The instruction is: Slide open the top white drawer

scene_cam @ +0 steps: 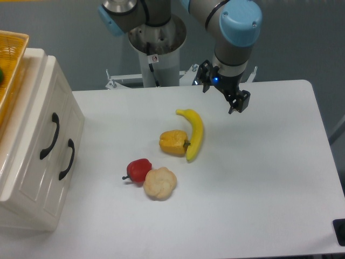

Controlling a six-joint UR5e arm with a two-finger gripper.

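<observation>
Glossy panelled top white drawer (pixel 40 127) closed; black claw (pixel 239 102) state unclear.

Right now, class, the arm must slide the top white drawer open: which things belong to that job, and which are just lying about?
Belongs to the job:
top white drawer
its black handle
end effector

Just lying about:
banana
yellow pepper
red pepper
bread roll
lower drawer
</observation>
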